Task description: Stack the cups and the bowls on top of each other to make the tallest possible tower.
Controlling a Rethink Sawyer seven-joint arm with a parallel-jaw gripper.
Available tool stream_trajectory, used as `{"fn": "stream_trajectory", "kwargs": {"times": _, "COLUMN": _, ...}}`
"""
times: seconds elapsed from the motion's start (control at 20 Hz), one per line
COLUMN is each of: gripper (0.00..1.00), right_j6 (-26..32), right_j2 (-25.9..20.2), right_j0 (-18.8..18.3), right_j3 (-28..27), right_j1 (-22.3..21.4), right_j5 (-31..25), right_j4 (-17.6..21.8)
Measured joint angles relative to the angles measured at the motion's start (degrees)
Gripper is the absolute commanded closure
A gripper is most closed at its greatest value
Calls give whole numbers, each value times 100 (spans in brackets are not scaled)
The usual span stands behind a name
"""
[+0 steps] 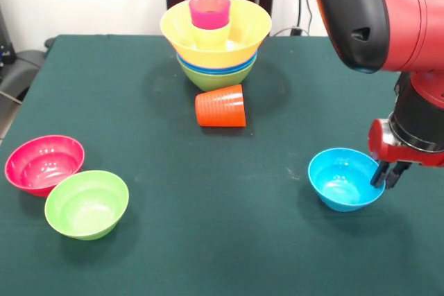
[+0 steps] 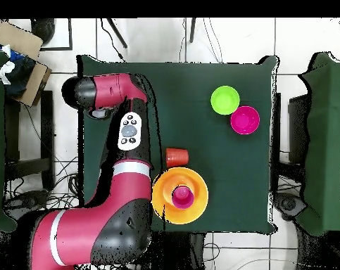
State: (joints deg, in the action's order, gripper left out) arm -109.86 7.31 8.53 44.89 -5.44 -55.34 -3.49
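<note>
We find the end effector (image 1: 386, 175) low at the right rim of the small light-blue bowl (image 1: 345, 179), its dark fingertips close together and seemingly pinching the rim; we judge it narrow and gripping the wall, though the contact itself is partly hidden. From above, the arm covers this bowl and the end effector.

We would keep the pinch firm on the rim, lift straight up until the bowl clears the counter (image 1: 229, 240), then carry it level toward the tower (image 1: 216, 39) so it doesn't swing or slip.

The tower stands at the far middle of the counter: a green bowl lowest, blue rims above, a wide orange-yellow bowl over them, and inside it a yellow cup (image 1: 211, 35) with a pink-looking cup (image 1: 209, 10) on top. Just in front lies a ribbed orange cup (image 1: 221, 106) on its side, apart from the pile. Well away, at the near left, a pink-red bowl (image 1: 44, 163) and a green bowl (image 1: 87, 204) touch each other.

We can read no brands, labels or writing anywhere.
</note>
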Motion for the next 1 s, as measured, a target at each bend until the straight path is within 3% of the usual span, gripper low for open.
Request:
{"fn": "stream_trajectory", "kwargs": {"times": 0.45, "gripper": 100, "right_j6": 0, "right_j2": 45, "right_j0": 18, "right_j3": 178, "right_j1": -155, "right_j5": 2, "right_j4": -63}}
{"fn": "stream_trajectory", "kwargs": {"times": 1.0, "gripper": 100, "right_j6": 0, "right_j2": 44, "right_j0": -40, "right_j3": 1584, "right_j1": -1292, "right_j5": 5, "right_j4": -375}}
